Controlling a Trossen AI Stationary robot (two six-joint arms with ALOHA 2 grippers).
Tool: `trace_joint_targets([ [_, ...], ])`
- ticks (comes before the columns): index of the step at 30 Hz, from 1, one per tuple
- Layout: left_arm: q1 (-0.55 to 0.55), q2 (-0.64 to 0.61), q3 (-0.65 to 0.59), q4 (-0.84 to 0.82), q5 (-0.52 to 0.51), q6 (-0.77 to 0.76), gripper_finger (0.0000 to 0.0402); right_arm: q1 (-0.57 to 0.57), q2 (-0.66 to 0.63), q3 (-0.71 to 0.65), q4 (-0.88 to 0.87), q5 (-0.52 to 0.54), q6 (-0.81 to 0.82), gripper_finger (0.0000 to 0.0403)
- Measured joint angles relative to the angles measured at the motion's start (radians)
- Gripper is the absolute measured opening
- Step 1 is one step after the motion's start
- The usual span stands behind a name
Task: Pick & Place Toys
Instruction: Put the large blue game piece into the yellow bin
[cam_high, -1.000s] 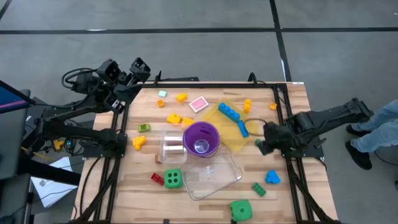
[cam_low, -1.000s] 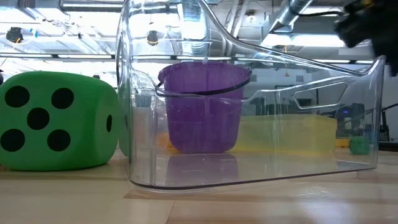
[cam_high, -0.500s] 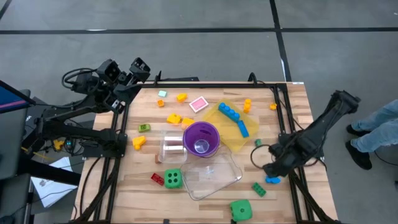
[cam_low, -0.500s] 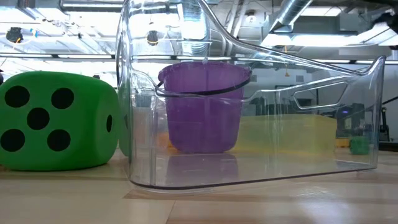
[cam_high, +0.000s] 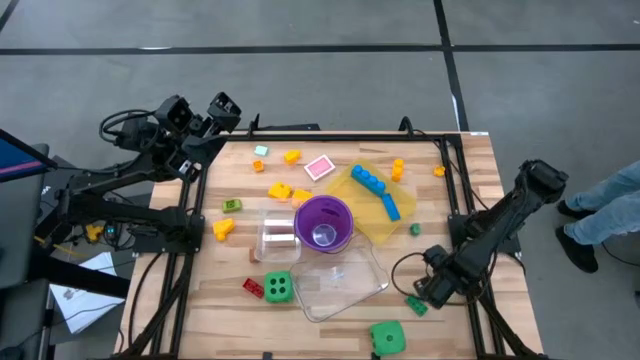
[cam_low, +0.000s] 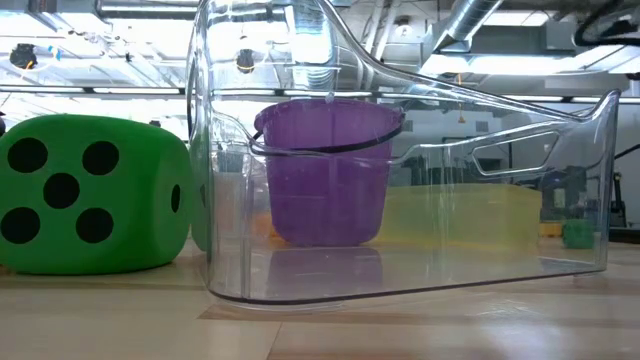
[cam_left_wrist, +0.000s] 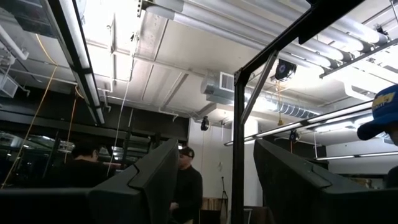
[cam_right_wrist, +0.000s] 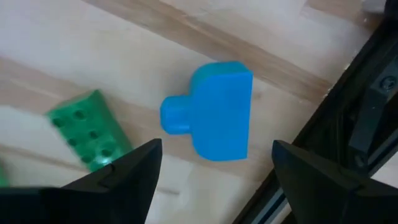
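My right pincer (cam_right_wrist: 211, 171) released, poised over blue brick (cam_right_wrist: 214, 112) near desk (cam_high: 460, 180) edge at 4 o'clock; brick between fingers, green brick (cam_right_wrist: 90, 130) just beside. Left pincer parked off-desk, half-spread, empty.

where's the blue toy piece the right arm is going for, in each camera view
High view: not visible; the right gripper hangs over its spot near the table's right edge.
Low view: not in it.
Left wrist view: not in it; that camera faces the room.
Right wrist view: the blue toy piece lies on the wood between the open fingers, untouched.
Shared landmark: the small green brick, beside the gripper in the high view.
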Motion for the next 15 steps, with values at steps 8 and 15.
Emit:
trace_joint_targets([
  [8, 0.000, 0.000, 0.000, 0.000, -0.023, -0.003, 0.0205, 0.013, 0.097, 0.000, 0.067, 0.003, -0.023, 0.0297],
  [15, 0.000, 0.000, 0.000, 0.000, -0.030, -0.003, 0.0205, 0.012, 0.097, 0.000, 0.065, 0.048, -0.008, 0.0297],
])
